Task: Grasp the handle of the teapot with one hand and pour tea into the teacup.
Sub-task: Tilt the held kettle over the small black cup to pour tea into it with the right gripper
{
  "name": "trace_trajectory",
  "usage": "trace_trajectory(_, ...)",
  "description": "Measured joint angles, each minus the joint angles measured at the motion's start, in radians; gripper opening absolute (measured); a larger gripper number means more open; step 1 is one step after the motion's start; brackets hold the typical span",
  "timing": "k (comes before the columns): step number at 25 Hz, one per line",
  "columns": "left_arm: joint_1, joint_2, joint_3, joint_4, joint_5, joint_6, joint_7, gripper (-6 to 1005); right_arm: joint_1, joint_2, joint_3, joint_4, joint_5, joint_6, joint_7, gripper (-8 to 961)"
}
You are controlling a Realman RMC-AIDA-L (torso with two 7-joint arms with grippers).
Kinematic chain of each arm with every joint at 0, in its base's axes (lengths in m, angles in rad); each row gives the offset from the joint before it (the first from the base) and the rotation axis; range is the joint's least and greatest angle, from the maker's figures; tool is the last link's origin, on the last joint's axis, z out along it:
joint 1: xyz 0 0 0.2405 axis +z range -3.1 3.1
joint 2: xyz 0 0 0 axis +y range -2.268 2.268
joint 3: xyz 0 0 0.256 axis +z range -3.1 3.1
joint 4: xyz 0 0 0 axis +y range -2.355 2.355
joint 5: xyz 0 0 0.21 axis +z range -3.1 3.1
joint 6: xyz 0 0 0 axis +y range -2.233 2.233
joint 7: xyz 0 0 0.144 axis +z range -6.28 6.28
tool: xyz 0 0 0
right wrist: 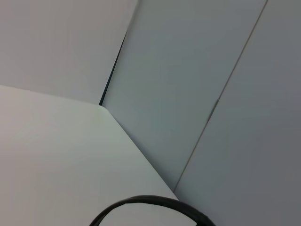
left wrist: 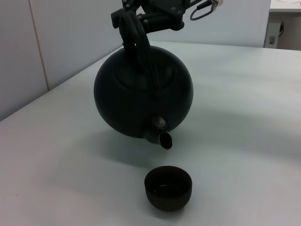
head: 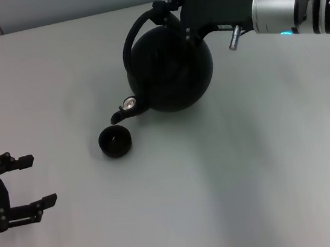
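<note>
Right gripper [head: 169, 8] clamped on handle [head: 132, 36], at 12 o'clock of table [head: 268, 165]. Teapot [head: 173, 67] held lifted and tilted, spout [head: 117, 115] dipped toward 7 o'clock, just above teacup [head: 115, 141], not touching. Teacup seen upright on table. Left gripper [head: 35, 180] parked at 8 o'clock, fingers spread, nothing held
</note>
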Motion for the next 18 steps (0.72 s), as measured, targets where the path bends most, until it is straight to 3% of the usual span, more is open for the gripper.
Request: trace_trajectory(18,0.000,-0.004,0.000,0.000,0.000,-0.007,0.000,872,-0.010,0.003,-0.026,-0.087,-0.087,0.000,0.000,125)
